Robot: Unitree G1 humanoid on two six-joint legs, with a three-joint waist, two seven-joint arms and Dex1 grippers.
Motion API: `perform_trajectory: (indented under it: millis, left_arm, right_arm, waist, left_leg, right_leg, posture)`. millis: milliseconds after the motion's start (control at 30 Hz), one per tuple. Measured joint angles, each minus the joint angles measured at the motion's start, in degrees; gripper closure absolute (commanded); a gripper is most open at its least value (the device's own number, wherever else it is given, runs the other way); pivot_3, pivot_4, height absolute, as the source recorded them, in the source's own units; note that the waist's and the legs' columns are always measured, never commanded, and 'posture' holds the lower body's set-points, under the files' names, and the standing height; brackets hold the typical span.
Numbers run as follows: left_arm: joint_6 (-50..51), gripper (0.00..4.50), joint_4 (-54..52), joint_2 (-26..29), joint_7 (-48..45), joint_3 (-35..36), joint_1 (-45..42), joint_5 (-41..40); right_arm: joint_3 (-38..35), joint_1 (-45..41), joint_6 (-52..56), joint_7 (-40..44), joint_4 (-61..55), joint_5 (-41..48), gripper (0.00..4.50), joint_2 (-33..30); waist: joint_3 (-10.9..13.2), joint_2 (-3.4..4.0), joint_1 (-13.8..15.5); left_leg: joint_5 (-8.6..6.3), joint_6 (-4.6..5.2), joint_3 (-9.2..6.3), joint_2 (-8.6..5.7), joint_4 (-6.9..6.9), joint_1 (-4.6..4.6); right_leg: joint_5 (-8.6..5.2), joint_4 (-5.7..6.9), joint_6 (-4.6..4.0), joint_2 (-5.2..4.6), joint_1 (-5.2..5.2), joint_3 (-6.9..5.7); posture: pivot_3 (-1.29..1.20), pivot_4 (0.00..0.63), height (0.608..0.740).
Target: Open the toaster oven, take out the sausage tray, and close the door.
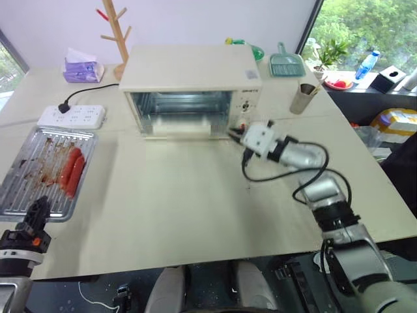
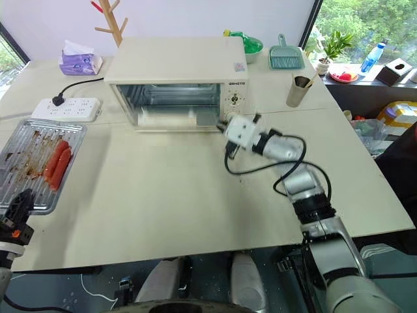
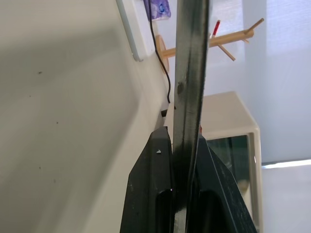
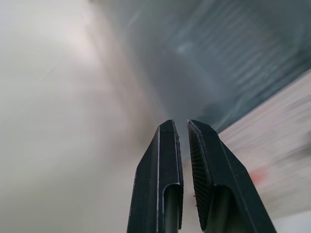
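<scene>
- Toaster oven (image 1: pixel 195 81): far side of the table (image 1: pixel 195 195), door (image 1: pixel 182 127) blurred, between open and shut.
- Sausage tray (image 1: pixel 26 169): out on the table's left, sausages (image 1: pixel 71 171) on it, near edge pinched by the left gripper (image 1: pixel 36 212).
- Right gripper (image 1: pixel 236 134): fingers together, empty, at the oven's lower right front corner.

An office-like test room: a large pale table (image 1: pixel 195 215) by big windows with greenery outside, carrying a power strip (image 1: pixel 71 117), tissue pack (image 1: pixel 83 68), wooden peg stand (image 1: pixel 116 32), dustpan (image 1: pixel 285 64) and toaster oven (image 1: pixel 192 81).
</scene>
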Motion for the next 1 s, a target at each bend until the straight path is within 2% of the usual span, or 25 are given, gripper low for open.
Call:
perform_trajectory:
  millis: [267, 367, 467, 533, 567, 600, 733, 1000]
  left_arm:
    - [4.45, 4.5, 0.55, 1.24, -1.41, -3.08, 1.58, 0.85]
    - [7.34, 4.5, 0.93, 4.29, -3.12, -4.47, 2.53, 1.81]
    - [10.12, 4.5, 2.81, 6.97, -4.43, -5.43, 2.46, 2.41]
    - [12.66, 4.5, 3.75, 8.82, -5.85, -7.34, 1.46, 2.56]
    - [14.67, 4.5, 3.96, 10.6, -7.06, -8.83, 0.83, 2.7]
    - [16.33, 4.5, 4.23, 11.72, -7.96, -10.49, -0.09, 3.34]
    - [20.75, 4.5, 5.84, 13.56, -10.82, -16.89, -5.42, 5.81]
    - [28.36, 4.5, 11.7, 17.07, -14.56, -27.63, -21.01, 9.38]
  right_arm:
    - [0.96, 8.62, 9.28, 10.2, -11.48, 8.78, 4.08, -2.13]
    - [-0.26, 11.03, 12.54, 13.81, -15.72, 12.93, 3.27, -5.21]
    - [-2.47, 12.65, 17.87, 16.81, -18.89, 18.28, 1.94, -7.87]
    - [-4.67, 13.74, 22.39, 19.23, -20.36, 22.68, 1.69, -10.28]
    - [-5.39, 14.48, 24.97, 20.93, -21.02, 24.73, 1.03, -12.54]
    - [-6.32, 15.39, 26.97, 22.5, -21.45, 26.25, 0.66, -14.93]
    - [-8.43, 19.96, 30.34, 26.71, -22.13, 28.99, 0.66, -20.85]
    - [-14.36, 28.99, 33.62, 27.78, -26.08, 31.93, 0.66, -25.64]
  waist:
    - [0.0, 0.0, 0.03]
    - [0.0, 0.0, -0.01]
    - [0.0, 0.01, 0.01]
    - [0.04, 0.06, 0.1]
    - [0.05, 0.08, 0.34]
    - [0.09, 0.15, 0.68]
    - [0.11, 0.18, 1.37]
    - [0.13, 0.24, 1.34]
  left_leg:
    - [-0.08, 0.0, 0.01, -0.02, 0.01, -0.09]
    - [-0.09, -0.01, 0.01, 0.0, 0.0, -0.08]
    - [-0.1, -0.02, 0.0, 0.05, -0.01, -0.1]
    - [-0.15, -0.1, 0.0, 0.08, -0.03, -0.16]
    - [-0.15, -0.1, -0.03, 0.06, -0.02, -0.21]
    - [-0.16, -0.09, 0.0, 0.02, -0.03, -0.21]
    - [-0.16, -0.09, 0.06, -0.02, -0.01, -0.26]
    - [-0.16, -0.08, 0.06, -0.01, -0.04, -0.32]
  right_leg:
    - [0.0, -0.12, 0.0, -0.08, -0.03, -0.01]
    - [-0.01, -0.11, 0.0, -0.1, -0.06, -0.01]
    - [-0.01, -0.11, 0.0, -0.12, -0.1, -0.02]
    - [-0.01, -0.11, 0.0, -0.21, -0.2, -0.01]
    - [-0.01, -0.12, 0.0, -0.24, -0.21, -0.06]
    - [-0.01, -0.13, 0.0, -0.29, -0.21, -0.08]
    - [-0.01, -0.14, 0.0, -0.34, -0.26, -0.08]
    - [0.0, -0.12, 0.0, -0.32, -0.34, -0.08]
  posture:
    - [0.0, 0.15, 0.74]
    - [0.0, 0.15, 0.74]
    - [0.0, 0.15, 0.74]
    - [0.0, 0.15, 0.74]
    - [0.0, 0.15, 0.74]
    - [0.0, 0.15, 0.74]
    - [0.0, 0.15, 0.74]
    - [0.0, 0.15, 0.74]
